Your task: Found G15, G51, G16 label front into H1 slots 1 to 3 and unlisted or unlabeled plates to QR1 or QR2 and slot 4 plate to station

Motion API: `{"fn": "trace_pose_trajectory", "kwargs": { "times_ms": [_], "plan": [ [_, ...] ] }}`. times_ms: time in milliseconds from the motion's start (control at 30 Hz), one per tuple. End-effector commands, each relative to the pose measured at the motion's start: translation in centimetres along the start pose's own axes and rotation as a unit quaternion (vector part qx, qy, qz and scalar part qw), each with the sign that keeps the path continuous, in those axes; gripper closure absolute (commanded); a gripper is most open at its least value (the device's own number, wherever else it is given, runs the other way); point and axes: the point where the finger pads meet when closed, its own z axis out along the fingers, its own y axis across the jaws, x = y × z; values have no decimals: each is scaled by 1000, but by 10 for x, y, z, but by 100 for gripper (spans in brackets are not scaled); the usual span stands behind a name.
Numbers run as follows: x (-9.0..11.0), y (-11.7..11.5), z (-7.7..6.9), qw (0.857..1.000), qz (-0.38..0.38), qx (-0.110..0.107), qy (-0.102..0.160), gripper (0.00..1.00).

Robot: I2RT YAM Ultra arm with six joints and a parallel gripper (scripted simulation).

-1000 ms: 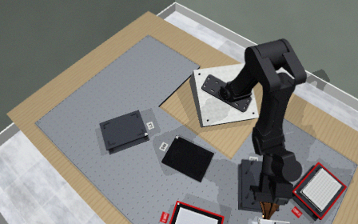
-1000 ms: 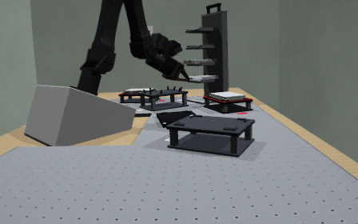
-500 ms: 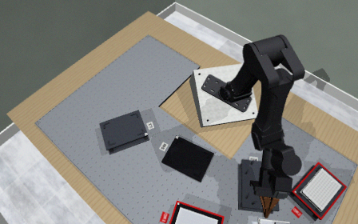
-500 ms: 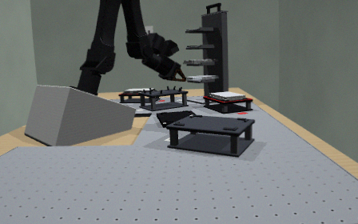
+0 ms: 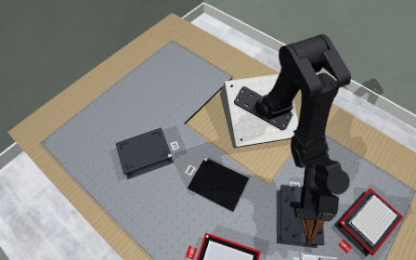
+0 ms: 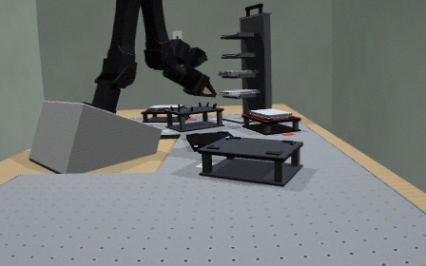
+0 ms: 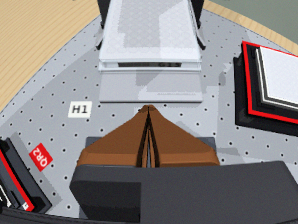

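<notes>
The plate hotel H1 [image 6: 261, 47] stands at the back of the deck. A white plate [image 6: 236, 74] labelled G51 at its front sits on the second shelf from the bottom. Another white plate [image 6: 240, 93] [image 7: 149, 30] sits on the bottom shelf; I read no ID on its front end. The two upper shelves look bare. My gripper [image 5: 312, 240] [image 6: 209, 93] [image 7: 148, 112] is shut and holds nothing. It hangs just in front of the hotel at about the height of the bottom plate, pointing at it, with a small gap between.
A red-edged quarantine nest [image 5: 347, 218] [image 6: 272, 122] [image 7: 248, 90] right of the hotel holds a white plate [image 5: 374, 219]. Another red-edged nest [image 5: 205, 241] [image 6: 152, 113] on the left also holds a plate. Black nests [image 5: 141, 150] [image 6: 252, 149], [image 6: 195, 114] and a flat black pad [image 5: 218, 183] lie nearer.
</notes>
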Motion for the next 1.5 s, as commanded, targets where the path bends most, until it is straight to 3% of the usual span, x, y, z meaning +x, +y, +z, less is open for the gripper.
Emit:
{"fn": "trace_pose_trajectory", "kwargs": {
  "times_ms": [0,1333,1467],
  "plan": [
    [-2,-1,-3,1000,3,3,-6,100],
    [28,0,-56,1000,3,3,-5,100],
    [21,0,-60,1000,3,3,-5,100]
  ]
}}
